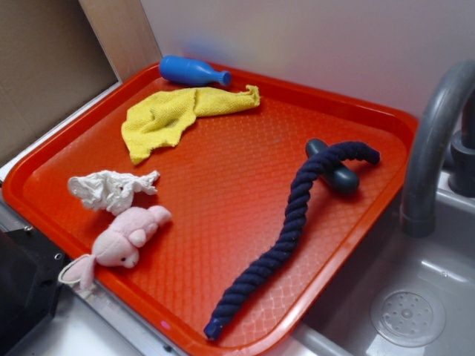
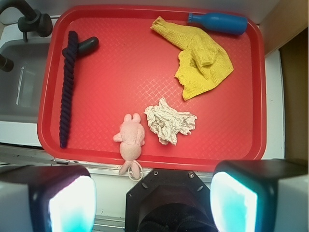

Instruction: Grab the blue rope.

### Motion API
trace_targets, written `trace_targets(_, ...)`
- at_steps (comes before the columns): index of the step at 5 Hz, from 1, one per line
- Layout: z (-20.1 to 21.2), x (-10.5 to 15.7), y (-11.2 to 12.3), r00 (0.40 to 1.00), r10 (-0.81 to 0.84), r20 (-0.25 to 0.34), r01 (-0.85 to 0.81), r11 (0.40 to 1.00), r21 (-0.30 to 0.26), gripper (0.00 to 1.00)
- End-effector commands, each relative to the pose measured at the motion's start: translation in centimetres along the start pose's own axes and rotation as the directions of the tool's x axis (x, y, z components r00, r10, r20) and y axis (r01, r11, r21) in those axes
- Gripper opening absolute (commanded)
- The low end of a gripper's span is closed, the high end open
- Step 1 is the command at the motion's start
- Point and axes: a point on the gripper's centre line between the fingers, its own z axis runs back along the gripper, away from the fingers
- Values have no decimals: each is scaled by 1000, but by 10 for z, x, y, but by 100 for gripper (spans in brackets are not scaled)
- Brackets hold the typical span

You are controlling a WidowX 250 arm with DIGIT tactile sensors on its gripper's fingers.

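Navy twisted cotton, the blue rope (image 1: 291, 222) lies along one long edge of the red tray (image 2: 145, 72), on the sink (image 1: 415, 297) side, its upper end draped across a dark grey capsule (image 1: 338, 176). Nothing else touches it. The end effector (image 2: 153, 198) hangs high above the tray's near rim, its two fingers (image 2: 65, 200) spread wide and holding nothing (only their pale pads show at the bottom of the wrist view). The grasp looks unstarted: approach, descent and closing all remain. Clutter sits well apart from the rope: a yellow cloth (image 2: 203, 60), a crumpled white paper (image 2: 169, 121), a pink plush toy (image 2: 131, 140) and a blue bowling pin (image 2: 219, 21).
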Motion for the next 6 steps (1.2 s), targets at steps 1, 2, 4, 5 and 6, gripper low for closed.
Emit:
trace_targets(1, 0, 0, 0, 1000, 0, 0, 0, 1000, 0, 100)
trace_targets(2, -14, 4, -34, 987, 156, 23, -155, 987, -34, 100)
trace_targets(4, -59, 36, -104, 960, 270, 79, -258, 956, -139, 100)
trace_targets(5, -89, 62, -132, 959, 239, 153, -216, 964, -154, 100)
trace_targets(6, -114, 80, -152, 940, 286, 187, -263, 955, -141, 100)
